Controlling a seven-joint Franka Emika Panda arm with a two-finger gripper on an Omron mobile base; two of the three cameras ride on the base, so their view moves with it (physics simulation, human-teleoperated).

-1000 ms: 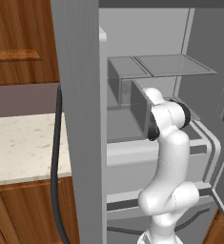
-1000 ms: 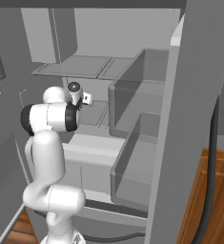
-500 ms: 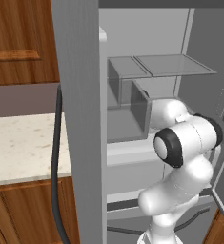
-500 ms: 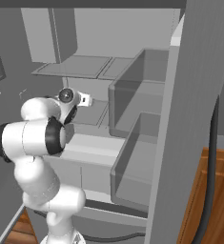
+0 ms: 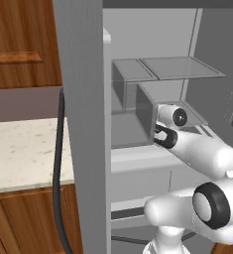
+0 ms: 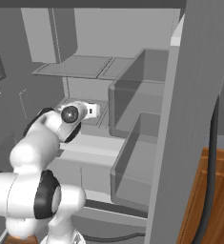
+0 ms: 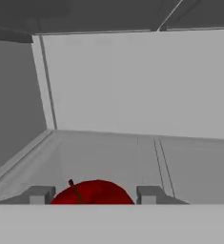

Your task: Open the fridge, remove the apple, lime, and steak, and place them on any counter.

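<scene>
While the fridge [image 5: 83,124] stands open, the arm reaches inside and the gripper [image 7: 93,194] sits half-open with the red apple [image 7: 92,193] right between its fingertips [image 7: 37,194], though honestly I can't tell if it's actually squeezing it. Bare shelf [image 7: 132,157] stretches just beyond.

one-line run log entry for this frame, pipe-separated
phase: apple pickup | fridge: open | claw: inside fridge, jaws on either side of apple, apple on shelf | grip: not confirmed | lime, steak: not seen

Red apple [image 7: 92,192] with dark stem, low between the fingertips, inside open grey fridge [image 5: 152,99], doors swung wide
</scene>
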